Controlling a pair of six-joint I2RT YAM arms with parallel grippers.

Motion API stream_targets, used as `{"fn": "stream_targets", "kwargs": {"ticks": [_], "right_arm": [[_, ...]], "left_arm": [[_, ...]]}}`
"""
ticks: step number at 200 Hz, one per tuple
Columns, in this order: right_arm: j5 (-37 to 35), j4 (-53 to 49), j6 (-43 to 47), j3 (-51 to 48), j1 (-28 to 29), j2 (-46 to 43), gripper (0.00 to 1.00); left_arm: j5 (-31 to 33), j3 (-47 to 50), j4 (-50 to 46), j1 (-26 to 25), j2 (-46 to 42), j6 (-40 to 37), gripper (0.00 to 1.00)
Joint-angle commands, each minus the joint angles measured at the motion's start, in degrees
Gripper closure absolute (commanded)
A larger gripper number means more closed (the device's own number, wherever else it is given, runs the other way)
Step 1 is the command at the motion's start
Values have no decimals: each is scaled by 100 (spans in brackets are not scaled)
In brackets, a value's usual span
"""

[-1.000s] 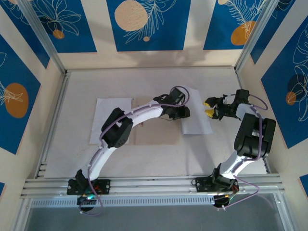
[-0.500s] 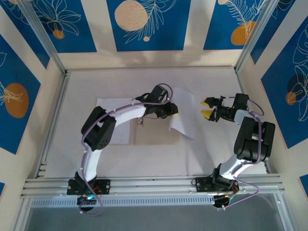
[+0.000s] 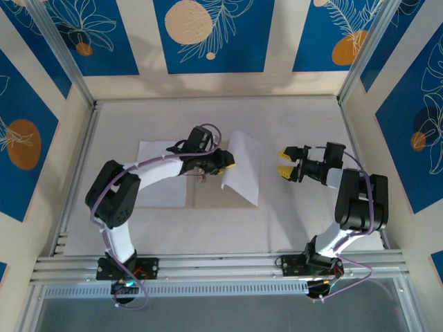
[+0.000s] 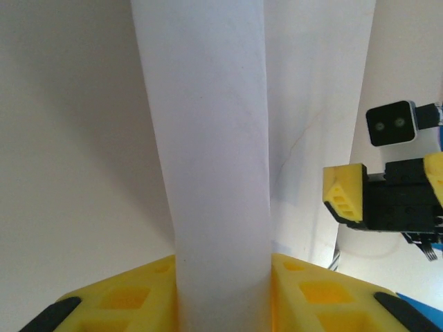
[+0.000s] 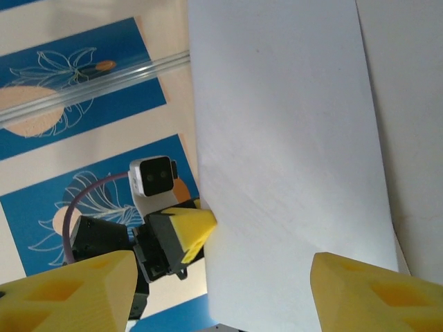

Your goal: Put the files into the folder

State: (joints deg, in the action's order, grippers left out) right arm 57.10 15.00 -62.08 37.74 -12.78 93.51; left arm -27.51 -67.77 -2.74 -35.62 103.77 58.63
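Lifted file point(image 3: 242, 169): thin white paper, matt, smooth. Second file point(image 3: 154, 158), left of it: same matt paper. Left hand point(image 3: 225, 164) and right hand point(image 3: 285, 161): yellow matt plastic, hollow-celled. Desk point(image 3: 297, 221): pale, matt, smooth. Rail point(image 3: 221, 266) at desk's near edge: ribbed metal.

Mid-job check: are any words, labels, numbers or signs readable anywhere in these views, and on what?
No text can be read in these views.
The held sheet in the left gripper: blank white on the faces shown.
The second sheet on the table: blank white.
The folder: plain tan where visible, no label.
The wall panels: leaf and orange-disc print, no lettering.
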Motion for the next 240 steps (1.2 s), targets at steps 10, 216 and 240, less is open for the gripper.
{"fn": "stream_targets", "kwargs": {"ticks": [10, 216, 240], "right_arm": [[156, 781, -454, -262, 214, 235, 31], [-260, 6119, -3045, -1097, 1371, 1809, 26], [-348, 6516, -3247, -1076, 1480, 1864, 26]], "left_arm": [[-305, 261, 355, 156, -435, 170, 67], [-585, 796, 1168, 116, -1494, 1071, 71], [-597, 805, 1232, 93, -1542, 1141, 72]]}}
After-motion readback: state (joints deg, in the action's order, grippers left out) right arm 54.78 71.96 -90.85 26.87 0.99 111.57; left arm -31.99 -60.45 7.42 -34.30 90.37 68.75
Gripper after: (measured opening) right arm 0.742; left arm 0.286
